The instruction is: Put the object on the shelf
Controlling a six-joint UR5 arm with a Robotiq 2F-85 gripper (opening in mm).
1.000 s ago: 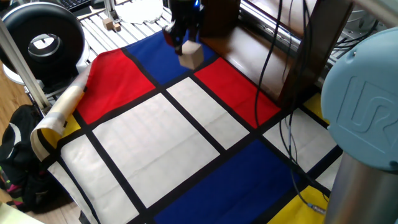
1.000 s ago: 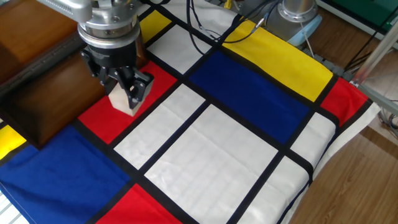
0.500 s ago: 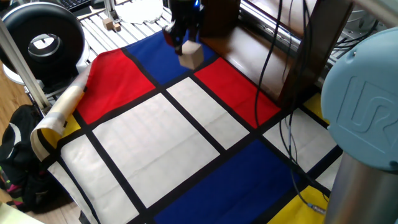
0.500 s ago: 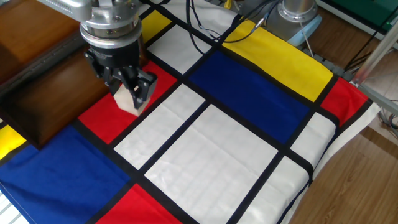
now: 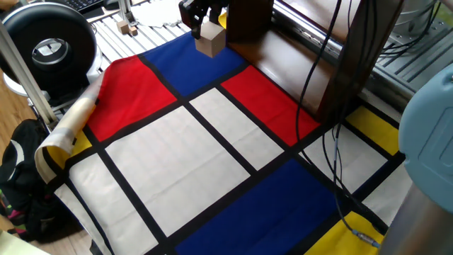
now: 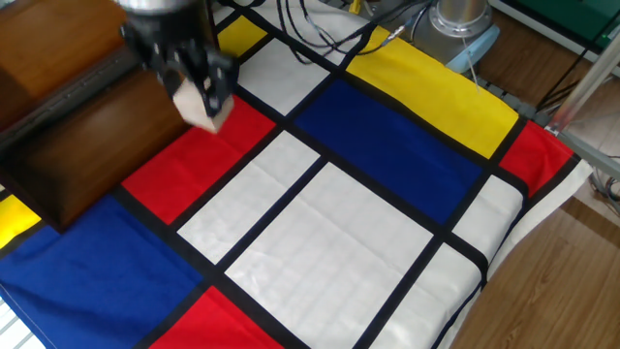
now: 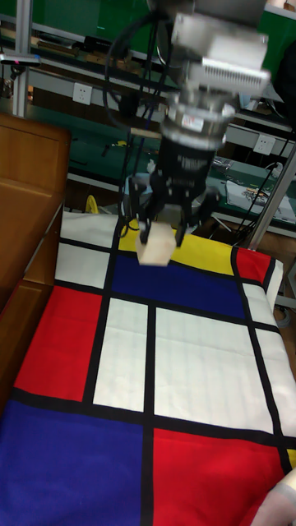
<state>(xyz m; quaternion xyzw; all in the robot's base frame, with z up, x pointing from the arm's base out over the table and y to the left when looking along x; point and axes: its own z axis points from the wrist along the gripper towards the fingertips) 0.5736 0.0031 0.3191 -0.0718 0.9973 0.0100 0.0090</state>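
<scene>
Claw (image 7: 161,233) clamps the wooden cube (image 7: 155,246) aloft beside the shelf (image 6: 68,145); a loose pinch could drop it short.

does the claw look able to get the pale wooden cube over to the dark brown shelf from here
Probably yes: the claw holds the pale wooden cube lifted off the cloth, and nothing visible stands between it and the dark brown glossy wooden shelf.

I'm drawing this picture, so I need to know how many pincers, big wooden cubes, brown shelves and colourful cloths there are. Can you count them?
pincer: 1
wooden cube, held in the pincer: 1
brown shelf: 1
colourful cloth: 1
Total: 4
</scene>
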